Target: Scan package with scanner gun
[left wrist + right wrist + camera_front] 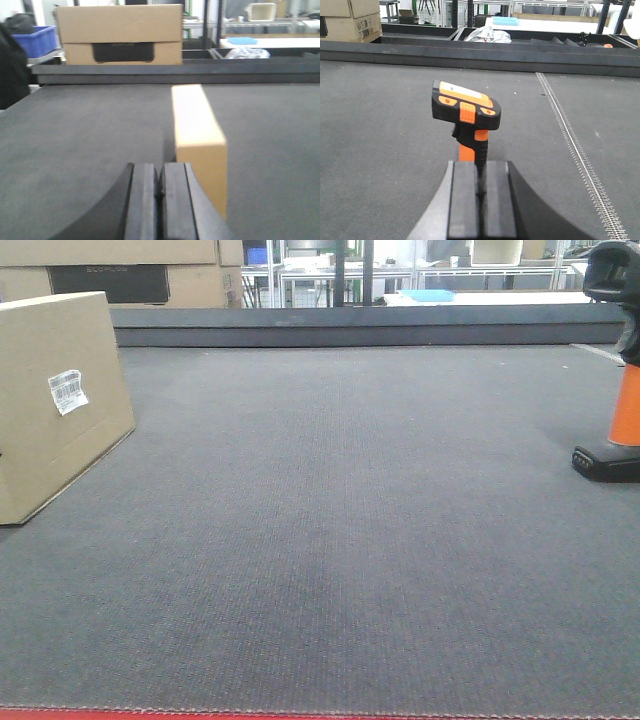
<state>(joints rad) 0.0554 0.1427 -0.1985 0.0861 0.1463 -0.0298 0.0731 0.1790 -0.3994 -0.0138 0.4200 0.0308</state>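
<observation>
Grey woven fabric covers the worktop (340, 540), which carries one package (55, 400) at its left side and one scanner gun (466, 116) standing upright on its base at the right, well apart. The package shows one white barcode label (67, 391). Two tools appear: the left tool (159, 200) is clenched with nothing between its pads, just beside the package; the right tool (481, 200) is likewise clenched empty, near the scanner gun.

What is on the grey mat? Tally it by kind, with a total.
Package: 1
Scanner gun: 1
Total: 2
</observation>
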